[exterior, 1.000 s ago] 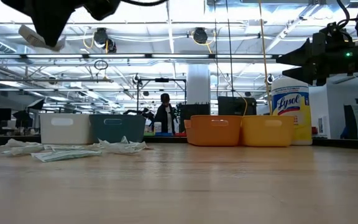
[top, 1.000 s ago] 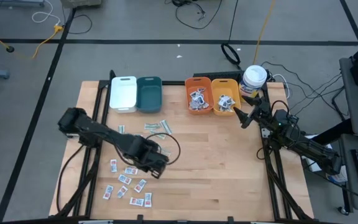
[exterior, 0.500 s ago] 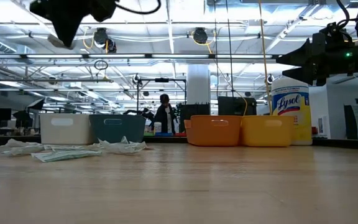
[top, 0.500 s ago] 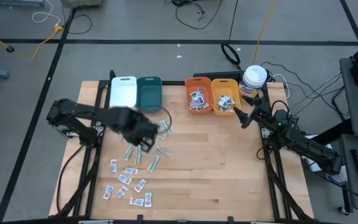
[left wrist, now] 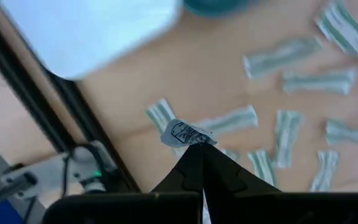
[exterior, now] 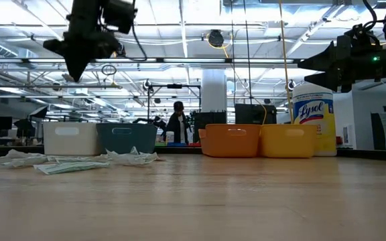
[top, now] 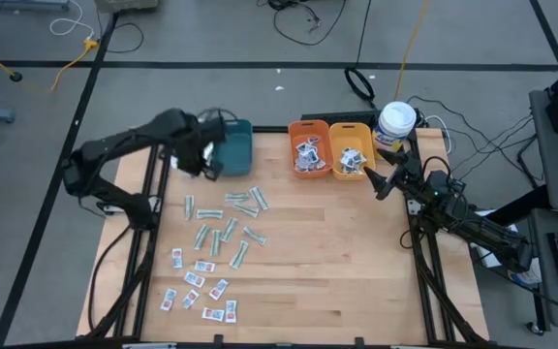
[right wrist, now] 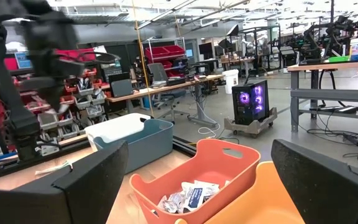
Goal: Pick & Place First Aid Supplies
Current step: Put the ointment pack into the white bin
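— Over the white bin (left wrist: 86,31), what's changed?
— Left gripper (top: 204,155) has swung up from the packets (top: 198,281), fingers pinched on one small white packet (left wrist: 187,133). Looks ready to drop.
— Right gripper (top: 380,180)?
— Parked wide open, empty, beside the orange bins (top: 309,148).

The canister (exterior: 315,125) at the table's far right carries a yellow label with the brand name "Lysol". The print on the packets (top: 204,285) is too small to read.
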Available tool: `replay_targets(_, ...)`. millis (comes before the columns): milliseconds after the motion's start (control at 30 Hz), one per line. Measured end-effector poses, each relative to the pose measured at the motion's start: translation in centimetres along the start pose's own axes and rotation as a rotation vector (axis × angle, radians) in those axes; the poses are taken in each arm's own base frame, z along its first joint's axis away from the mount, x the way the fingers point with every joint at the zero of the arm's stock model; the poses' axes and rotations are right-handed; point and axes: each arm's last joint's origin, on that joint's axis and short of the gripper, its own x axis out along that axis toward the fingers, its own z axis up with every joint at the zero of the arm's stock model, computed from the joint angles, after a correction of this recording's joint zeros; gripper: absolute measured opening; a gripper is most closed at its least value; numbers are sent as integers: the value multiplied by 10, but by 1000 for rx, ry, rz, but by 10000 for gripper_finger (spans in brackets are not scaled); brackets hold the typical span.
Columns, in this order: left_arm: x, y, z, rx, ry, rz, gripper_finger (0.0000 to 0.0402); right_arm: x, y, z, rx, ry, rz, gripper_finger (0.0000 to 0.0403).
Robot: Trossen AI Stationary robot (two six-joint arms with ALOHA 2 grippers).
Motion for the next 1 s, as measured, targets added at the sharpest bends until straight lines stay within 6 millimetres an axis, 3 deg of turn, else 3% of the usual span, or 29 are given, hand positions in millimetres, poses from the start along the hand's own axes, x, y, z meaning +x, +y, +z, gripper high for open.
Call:
replay_targets(300, 2, 59, 46, -126, -52, -19, 0, 0, 0, 0, 0, 0, 0, 392)
replay_targets(500, 10, 81, 67, -182, -58, -26, 0, 0, 0, 0, 0, 0, 0, 392)
replay_targets(700, 27, 88, 88, -208, -41, 18, 0, 0, 0, 0, 0, 0, 0, 392)
replay_targets(1000, 64, 81, 128, -231, -67, 97, 0, 0, 0, 0, 0, 0, 0, 392)
